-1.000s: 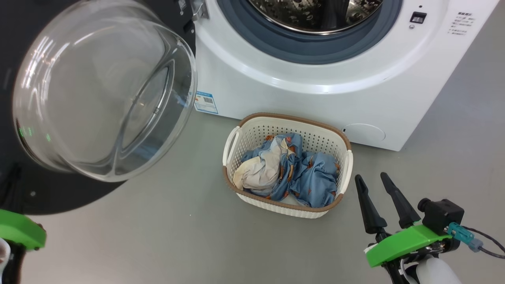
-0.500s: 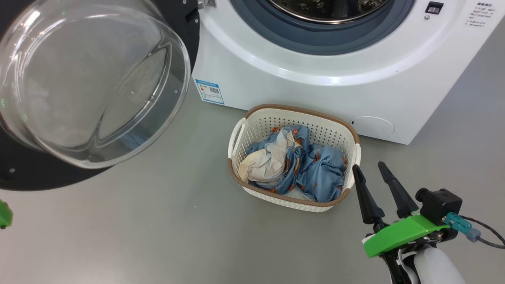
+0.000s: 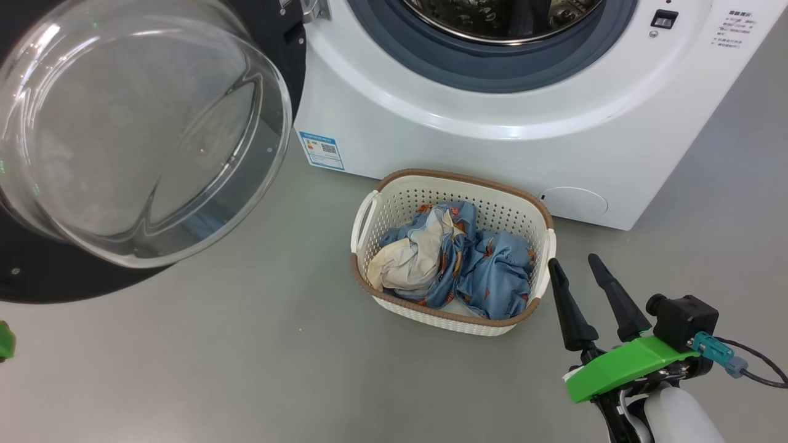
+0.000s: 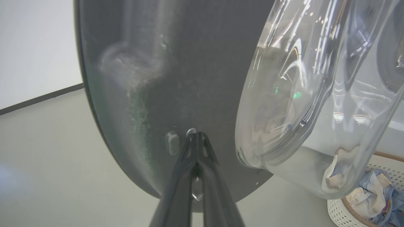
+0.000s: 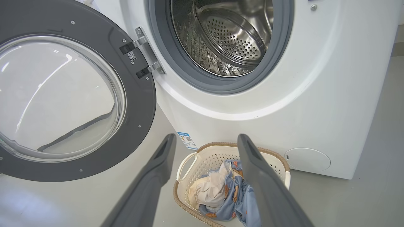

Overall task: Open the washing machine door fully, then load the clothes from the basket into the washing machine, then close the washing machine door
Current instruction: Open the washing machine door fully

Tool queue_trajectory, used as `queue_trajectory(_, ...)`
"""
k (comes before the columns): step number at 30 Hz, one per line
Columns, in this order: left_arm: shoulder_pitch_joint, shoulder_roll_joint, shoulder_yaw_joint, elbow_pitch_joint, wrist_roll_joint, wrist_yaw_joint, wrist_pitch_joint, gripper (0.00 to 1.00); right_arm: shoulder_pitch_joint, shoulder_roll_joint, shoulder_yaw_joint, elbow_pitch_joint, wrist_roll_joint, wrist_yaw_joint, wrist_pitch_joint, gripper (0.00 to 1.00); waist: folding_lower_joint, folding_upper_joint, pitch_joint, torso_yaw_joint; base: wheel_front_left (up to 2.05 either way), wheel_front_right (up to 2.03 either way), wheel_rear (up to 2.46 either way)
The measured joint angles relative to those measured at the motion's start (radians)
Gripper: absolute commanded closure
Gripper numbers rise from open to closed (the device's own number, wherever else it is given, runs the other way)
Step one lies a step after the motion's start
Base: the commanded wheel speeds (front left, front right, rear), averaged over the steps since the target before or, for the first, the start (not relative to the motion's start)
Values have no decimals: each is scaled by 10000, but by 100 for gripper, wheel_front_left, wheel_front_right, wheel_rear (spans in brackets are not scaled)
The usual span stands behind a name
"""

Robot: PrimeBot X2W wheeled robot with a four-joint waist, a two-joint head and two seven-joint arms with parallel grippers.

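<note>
The washing machine door (image 3: 141, 129) stands swung open at the left, its clear glass bowl bulging toward me. The white washing machine (image 3: 492, 141) shows its grey ring and steel drum (image 5: 227, 34). On the floor in front sits the cream basket (image 3: 455, 178) holding the light blue clothes (image 3: 455, 264), one with a cream lining. My right gripper (image 3: 572, 261) hovers open just right of the basket, with nothing between its fingers (image 5: 157, 170). My left gripper (image 4: 195, 134) is shut, its tips against the door's dark rim (image 4: 176, 78) beside the glass bowl.
Grey floor spreads in front of and left of the basket. A blue energy sticker (image 3: 321, 149) and a round filter cap (image 3: 572, 205) sit low on the machine's front. The silver hinge (image 5: 148, 53) joins door and machine. A pale wall (image 4: 34, 47) stands behind the door.
The head view has shifted a little. The left arm's green cover has slid almost out at the lower left, and the door looks swung slightly wider. The right gripper stays open beside the basket.
</note>
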Motion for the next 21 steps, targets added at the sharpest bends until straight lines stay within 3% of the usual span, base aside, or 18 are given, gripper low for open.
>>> queue_trajectory(12,-19,130,-807,-215,-531,2,-194,100,40,10,-10,-8,13,0,0,0,0,0,-201,25,0,0,0)
queue_trajectory(21,381,314,-610,-1419,-930,2,-301,100,42,19,-12,-23,25,0,0,0,0,0,-268,-56,0,0,0)
